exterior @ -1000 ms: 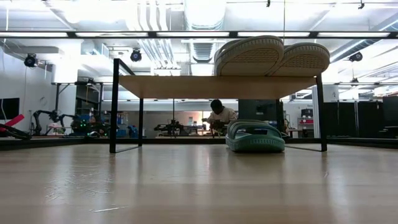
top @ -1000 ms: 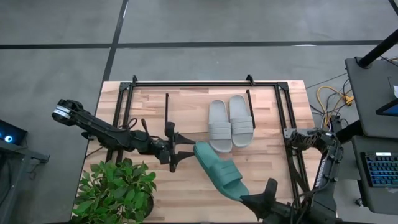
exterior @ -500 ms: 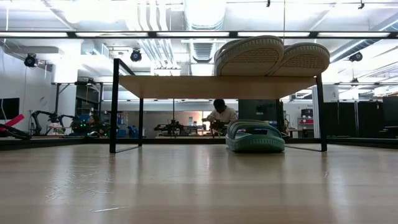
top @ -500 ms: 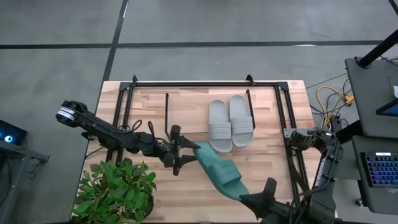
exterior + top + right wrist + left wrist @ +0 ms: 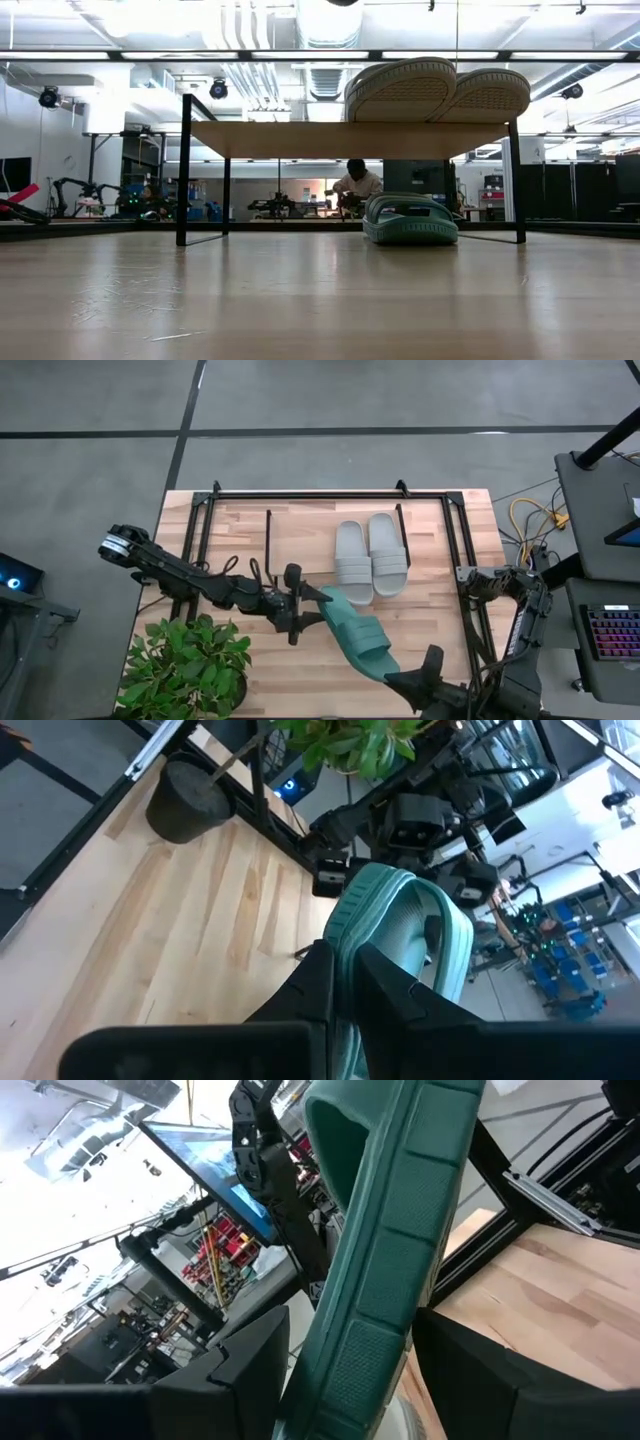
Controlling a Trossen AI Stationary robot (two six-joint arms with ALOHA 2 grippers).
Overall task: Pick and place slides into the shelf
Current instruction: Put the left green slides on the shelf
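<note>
A teal foam slide is held off the desk, slanting across the front of the shelf. The right gripper, at the desk's front edge, is pinched tight on one end of it; the right wrist view shows thin dark fingers clamped on the sole's ribbed rim beside the wide arched strap. At the slide's other end the left gripper stands wide, its blocky black fingers on either side of the sole, whose underside carries moulded rectangular tread; whether they press on the foam I cannot tell. A leafy green plant in a dark pot stands at the desk's front corner, beside the left arm.

Farther back, two pale grey slides lie side by side on the shelf's light wooden board, toes toward the front. Under that board, between thin black wire legs, a second teal slide rests on the desk.
</note>
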